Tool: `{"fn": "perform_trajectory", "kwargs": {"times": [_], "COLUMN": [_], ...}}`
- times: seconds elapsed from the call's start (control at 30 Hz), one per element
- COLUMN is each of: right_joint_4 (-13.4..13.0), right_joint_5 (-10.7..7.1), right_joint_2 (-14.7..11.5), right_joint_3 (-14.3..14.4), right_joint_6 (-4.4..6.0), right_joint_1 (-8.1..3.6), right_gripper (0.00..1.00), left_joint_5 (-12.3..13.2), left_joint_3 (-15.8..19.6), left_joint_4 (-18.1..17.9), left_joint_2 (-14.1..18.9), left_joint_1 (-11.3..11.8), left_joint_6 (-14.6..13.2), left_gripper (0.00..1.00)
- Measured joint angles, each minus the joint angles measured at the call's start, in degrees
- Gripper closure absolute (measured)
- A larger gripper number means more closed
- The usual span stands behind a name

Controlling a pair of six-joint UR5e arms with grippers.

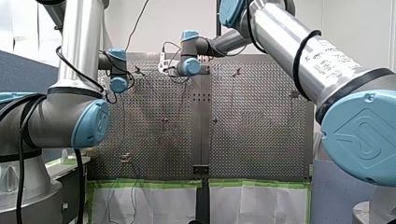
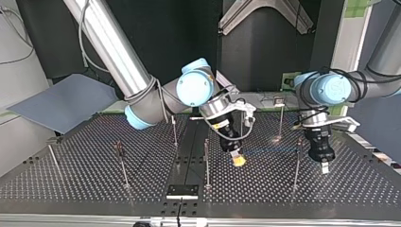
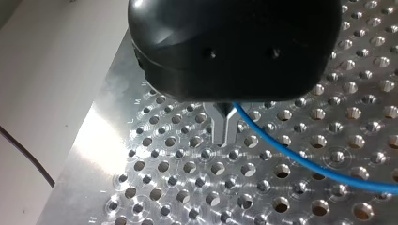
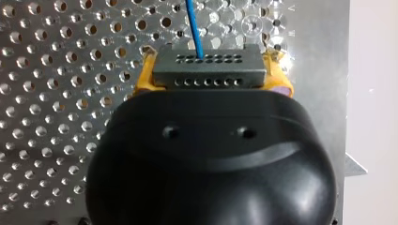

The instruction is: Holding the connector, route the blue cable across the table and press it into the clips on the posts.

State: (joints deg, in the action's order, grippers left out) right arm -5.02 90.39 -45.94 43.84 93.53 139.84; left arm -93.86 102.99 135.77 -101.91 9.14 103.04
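Blue cable [image 4: 193, 28] leaves the connector [image 4: 209, 71] clamped in my right gripper [image 4: 211, 65], passing beside my closed left gripper [image 3: 224, 133]; both point downward.

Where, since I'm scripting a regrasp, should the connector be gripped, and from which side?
Grip the connector on its two short ends, coming from the back, opposite the side where the cable leaves. It is a flat block, so the ends give parallel faces and the holed faces stay free. My right end effector holds it this way, with a yellow pad on each end.
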Motion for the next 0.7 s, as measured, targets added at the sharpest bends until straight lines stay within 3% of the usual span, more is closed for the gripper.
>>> {"fn": "perform_trajectory", "kwargs": {"times": [0.07, 0.13, 0.17, 0.2, 0.23, 0.27, 0.3, 0.33, 0.7], "right_joint_4": [0.00, 0.00, 0.00, 0.02, 0.03, 0.05, 0.08, 0.11, 0.69], "right_joint_5": [-0.01, -0.04, -0.05, -0.07, -0.08, -0.09, -0.08, -0.09, -0.11], "right_joint_2": [0.00, 0.00, 0.00, 0.00, 0.00, 0.00, 0.00, 0.00, 0.00], "right_joint_3": [0.01, 0.00, 0.00, 0.00, 0.00, 0.00, 0.01, 0.01, 0.03], "right_joint_6": [-0.02, -0.05, -0.06, -0.07, -0.07, -0.08, -0.08, -0.08, -0.20], "right_joint_1": [-0.17, -0.30, -0.34, -0.36, -0.37, -0.38, -0.37, -0.35, 0.08], "right_gripper": [1.00, 1.00, 1.00, 1.00, 1.00, 1.00, 1.00, 1.00, 1.00], "left_joint_5": [0.80, 1.81, 2.21, 2.65, 2.88, 3.02, 3.03, 2.92, -1.98], "left_joint_3": [-0.05, -0.06, -0.05, -0.05, -0.02, 0.04, 0.16, 0.30, 3.52], "left_joint_4": [-0.42, -0.91, -1.02, -1.04, -0.97, -0.80, -0.47, -0.16, 4.48], "left_joint_2": [-0.03, -0.05, -0.04, -0.04, -0.05, -0.05, -0.06, -0.06, 0.29], "left_joint_1": [0.12, 0.19, 0.21, 0.22, 0.22, 0.22, 0.22, 0.23, 0.39], "left_joint_6": [0.71, 1.65, 2.04, 2.51, 2.77, 2.95, 3.07, 3.11, 3.33], "left_gripper": [1.00, 0.73, 0.73, 0.61, 0.38, 0.38, 0.14, 0.00, 0.00]}}
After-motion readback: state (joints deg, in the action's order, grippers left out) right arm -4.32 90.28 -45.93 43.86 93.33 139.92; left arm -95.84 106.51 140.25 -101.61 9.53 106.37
